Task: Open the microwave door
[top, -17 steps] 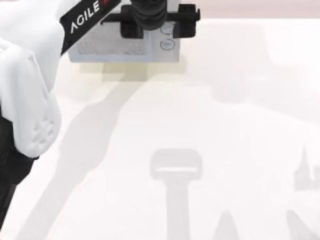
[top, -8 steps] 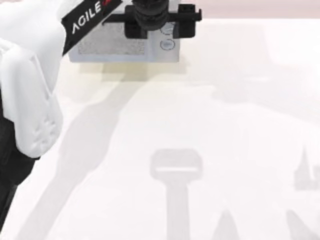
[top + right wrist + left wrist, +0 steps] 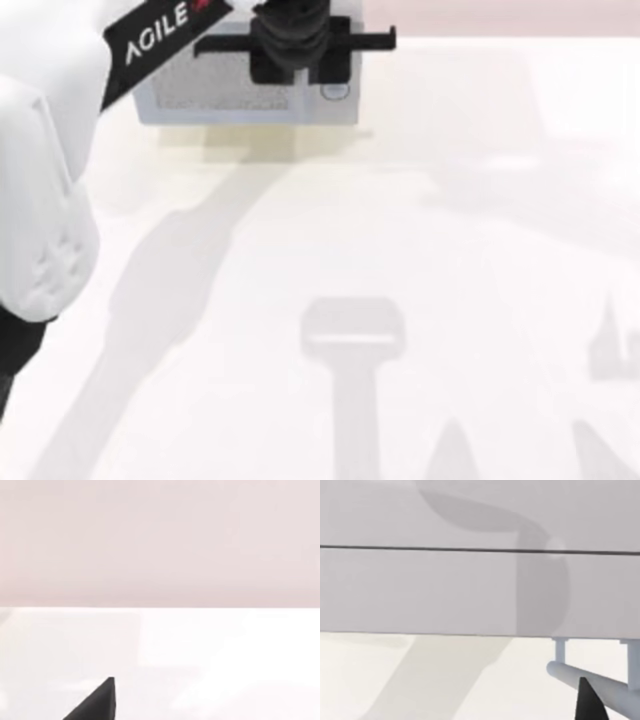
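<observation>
The light-grey microwave (image 3: 150, 100) stands at the table's far edge, left of centre. Its door (image 3: 215, 97) faces the table with its speckled window, and a round knob (image 3: 335, 90) sits to the window's right. My left gripper (image 3: 300, 62) hangs over the front, between the window and the knobs, its two black fingers drawn close together. The left wrist view shows the door panel (image 3: 420, 590) close up. One dark fingertip (image 3: 590, 702) lies against the pale handle bar (image 3: 570, 674). My right arm is out of the top view; its wrist view shows only one dark fingertip (image 3: 100, 705).
The white table (image 3: 450, 250) stretches in front of the microwave, carrying only arm shadows. My left arm's bulky white link (image 3: 45, 200) covers the left side of the top view. A pale pink wall (image 3: 160, 540) rises behind the table.
The left gripper's right finger has slid in towards the left one, narrowing the gap. The left arm has shifted slightly towards the near left.
</observation>
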{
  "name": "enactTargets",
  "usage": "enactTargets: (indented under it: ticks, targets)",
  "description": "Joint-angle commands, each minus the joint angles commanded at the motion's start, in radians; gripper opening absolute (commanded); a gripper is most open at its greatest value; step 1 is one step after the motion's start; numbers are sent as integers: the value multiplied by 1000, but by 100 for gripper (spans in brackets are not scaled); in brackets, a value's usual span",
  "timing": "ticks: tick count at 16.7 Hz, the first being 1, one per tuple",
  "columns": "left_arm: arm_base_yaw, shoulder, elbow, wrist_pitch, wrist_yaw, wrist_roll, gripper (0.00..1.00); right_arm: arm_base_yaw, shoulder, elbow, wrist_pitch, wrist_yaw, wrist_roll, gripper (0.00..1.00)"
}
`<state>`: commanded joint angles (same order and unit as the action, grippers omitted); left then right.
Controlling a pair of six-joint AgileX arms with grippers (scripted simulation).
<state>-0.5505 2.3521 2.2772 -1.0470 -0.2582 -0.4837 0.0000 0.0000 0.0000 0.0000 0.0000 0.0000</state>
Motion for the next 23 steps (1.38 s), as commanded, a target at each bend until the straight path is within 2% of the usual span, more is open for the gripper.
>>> enactTargets:
  ticks: [4, 23]
  targets:
    - [0, -63, -96, 46, -11, -10, 0, 0, 0, 0, 0, 0, 0, 100]
    - [0, -64, -97, 46, -11, -10, 0, 0, 0, 0, 0, 0, 0, 100]
